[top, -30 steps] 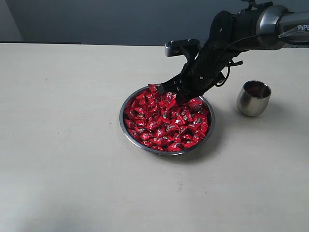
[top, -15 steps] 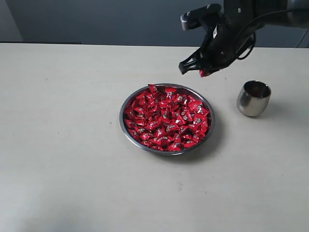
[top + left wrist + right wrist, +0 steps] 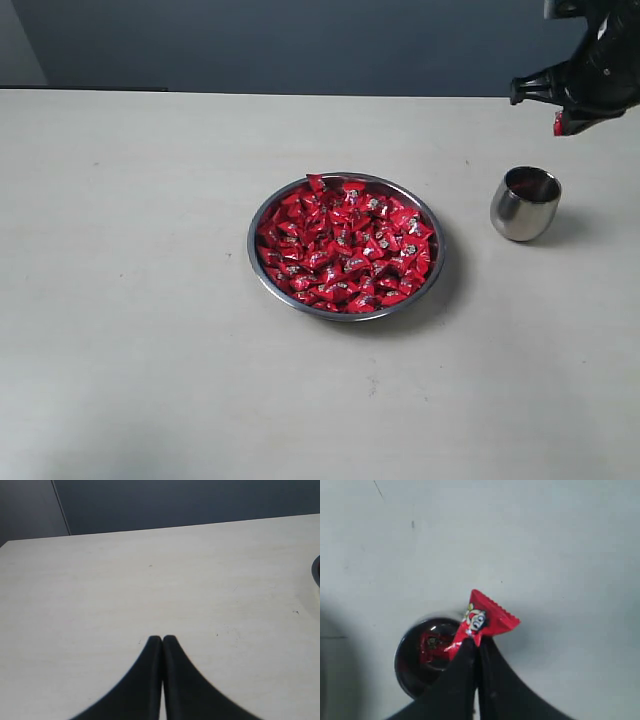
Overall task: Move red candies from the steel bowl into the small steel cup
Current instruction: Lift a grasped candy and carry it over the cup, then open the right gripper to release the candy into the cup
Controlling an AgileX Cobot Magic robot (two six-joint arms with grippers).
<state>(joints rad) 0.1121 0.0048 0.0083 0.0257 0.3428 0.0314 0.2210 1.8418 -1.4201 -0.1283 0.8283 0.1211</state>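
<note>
In the exterior view, the steel bowl (image 3: 252, 240) is sitting near the middle of the pale table (image 3: 130, 330), and the red candies (image 3: 345, 252) are filling it in a heap almost up to its rim. The small steel cup (image 3: 525, 205) is standing upright on the table to the right of the bowl, clearly apart from it. The right gripper (image 3: 562, 118) is hanging in the air above the cup and slightly to its right. It is showing a red candy (image 3: 558, 127) at its tip, though from here how the jaws are standing is too small to tell.

In the left wrist view, the left gripper (image 3: 162, 639) is hovering over bare table (image 3: 150, 570). Its two black fingers (image 3: 150, 660) are pressing together along their full length with nothing between them. A curved dark edge (image 3: 316, 572) is just peeking in at the border.

In the right wrist view, the right gripper (image 3: 476, 649) is pinching the red candy (image 3: 487, 617) by one corner of its crinkled wrapper, with the jaws squeezing tight on it. Below, the small steel cup (image 3: 407, 672) is standing with its open mouth facing the camera, and something red (image 3: 432, 642) is lying inside it. The pinched candy is hanging above the cup's rim, partly out past its edge.
</note>
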